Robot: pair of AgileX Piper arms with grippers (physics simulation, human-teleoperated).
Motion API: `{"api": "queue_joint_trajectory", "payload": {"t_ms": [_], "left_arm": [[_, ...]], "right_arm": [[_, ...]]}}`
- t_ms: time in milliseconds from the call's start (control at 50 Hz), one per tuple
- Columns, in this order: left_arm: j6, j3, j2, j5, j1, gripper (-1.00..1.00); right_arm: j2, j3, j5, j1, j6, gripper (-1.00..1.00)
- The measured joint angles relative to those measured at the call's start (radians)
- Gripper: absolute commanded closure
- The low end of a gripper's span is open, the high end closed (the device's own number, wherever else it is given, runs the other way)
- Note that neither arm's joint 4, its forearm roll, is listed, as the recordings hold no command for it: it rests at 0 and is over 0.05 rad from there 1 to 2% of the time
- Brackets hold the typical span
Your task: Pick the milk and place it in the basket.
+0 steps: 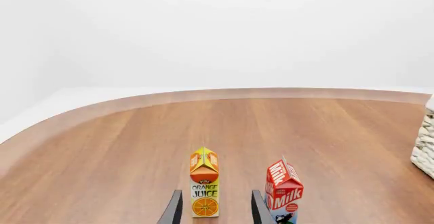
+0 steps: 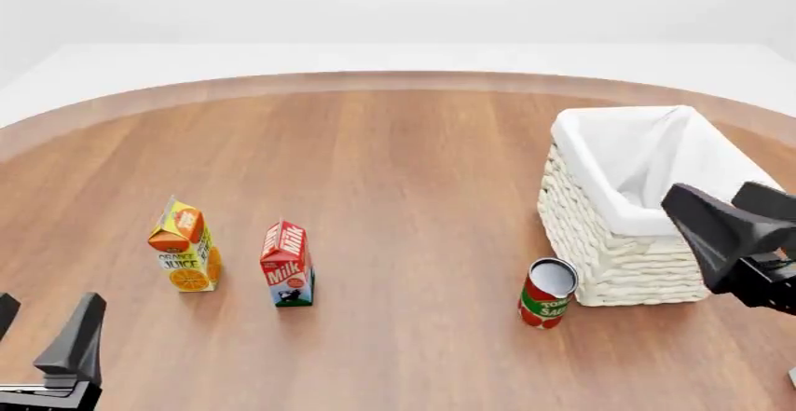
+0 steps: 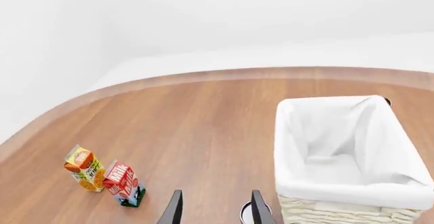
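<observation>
A: What does the left wrist view show?
B: The left hand (image 1: 215,211) with fingers apart, the juice carton (image 1: 204,183) between them farther off, the milk (image 1: 283,192) just beside it.

A: The front view?
B: Milk (image 2: 287,265) upright on the tabletop (image 2: 398,178), well apart from the basket (image 2: 628,206); a tomato can (image 2: 546,293) near that.

A: The right wrist view?
B: Right hand (image 3: 215,209) spread, gripping nothing.
</observation>
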Motion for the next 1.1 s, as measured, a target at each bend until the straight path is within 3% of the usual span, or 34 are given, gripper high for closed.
{"api": "queue_joint_trajectory", "payload": {"t_ms": [420, 1100], "left_arm": [[0.000, 0.000, 0.000, 0.000, 0.000, -1.00], [0.000, 0.000, 0.000, 0.000, 0.000, -1.00]], "right_arm": [[0.256, -0.195, 0.048, 0.109, 0.065, -1.00], [0.646, -0.378, 0.025, 0.264, 0.185, -1.00]]}}
